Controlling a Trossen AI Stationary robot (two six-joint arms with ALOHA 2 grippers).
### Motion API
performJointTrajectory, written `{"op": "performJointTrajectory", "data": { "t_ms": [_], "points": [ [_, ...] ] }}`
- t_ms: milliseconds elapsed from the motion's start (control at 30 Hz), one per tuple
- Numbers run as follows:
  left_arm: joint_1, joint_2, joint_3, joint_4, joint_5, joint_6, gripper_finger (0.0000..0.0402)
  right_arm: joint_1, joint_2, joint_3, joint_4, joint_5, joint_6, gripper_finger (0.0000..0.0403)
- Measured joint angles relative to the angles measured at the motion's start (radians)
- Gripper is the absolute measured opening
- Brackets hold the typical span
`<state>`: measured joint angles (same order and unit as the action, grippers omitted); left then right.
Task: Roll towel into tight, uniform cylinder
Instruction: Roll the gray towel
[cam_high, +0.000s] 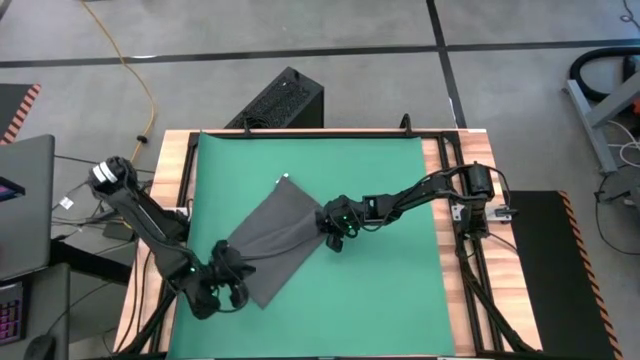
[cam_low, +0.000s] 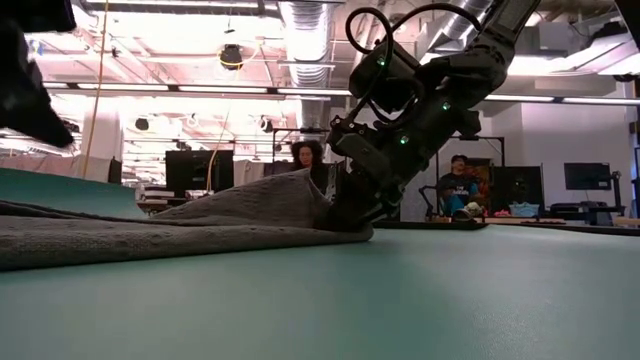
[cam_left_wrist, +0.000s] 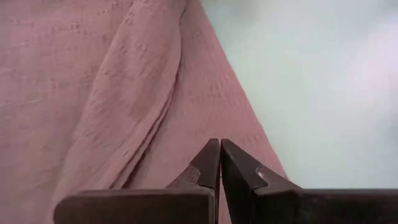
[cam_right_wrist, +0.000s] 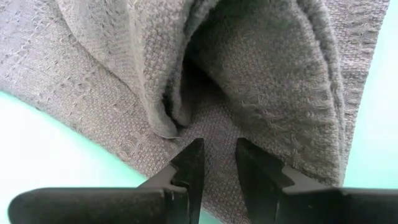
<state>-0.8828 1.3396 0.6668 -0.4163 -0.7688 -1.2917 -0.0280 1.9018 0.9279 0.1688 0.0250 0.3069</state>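
towel (cam_high: 268, 236): flat-ish on the green mat (cam_high: 390, 290)
left gripper (cam_high: 222, 290): fingers pinched together, towel's near-left end
right gripper (cam_high: 333, 232): clamping towel's bunched right edge

Bright overhead ceiling lights (cam_low: 300, 45) glare; soft shadows on mat (cam_high: 400, 290); foreground mat blurred.

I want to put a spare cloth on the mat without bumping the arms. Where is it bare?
Bare green mat lies below the right gripper, toward the right rail, and along the top edge above the towel. The lower left is crowded: the left gripper sits at the towel's corner.
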Motion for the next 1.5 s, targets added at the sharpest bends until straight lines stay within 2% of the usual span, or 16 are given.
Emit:
{"op": "performJointTrajectory", "data": {
  "t_ms": [333,500,800,900,1033,1233,1500],
  "points": [
    [-0.004,0.196,-0.004,0.289,-0.040,0.189,0.0000,0.000,0.000,0.000,0.000,-0.001,0.025,0.0120],
    [-0.032,0.273,-0.004,0.339,-0.109,0.169,0.0000,0.000,0.000,0.000,0.000,-0.001,0.033,0.0120],
    [0.025,0.439,-0.003,0.358,-0.076,0.072,0.0000,0.000,-0.001,0.000,0.001,-0.009,0.026,0.0120],
    [0.052,0.455,-0.001,0.365,-0.048,0.047,0.0000,-0.001,-0.015,0.002,-0.012,-0.052,0.026,0.0120],
    [0.059,0.450,-0.001,0.365,0.009,0.052,0.0000,0.000,-0.049,0.021,-0.091,-0.059,0.016,0.0120],
    [0.024,0.438,0.024,0.372,0.110,0.040,0.0000,-0.022,-0.102,0.024,-0.109,-0.078,-0.026,0.0120],
    [0.030,0.439,0.038,0.360,0.121,0.102,0.0000,-0.021,-0.213,0.026,-0.151,-0.081,-0.025,0.0120]
  ]
}}
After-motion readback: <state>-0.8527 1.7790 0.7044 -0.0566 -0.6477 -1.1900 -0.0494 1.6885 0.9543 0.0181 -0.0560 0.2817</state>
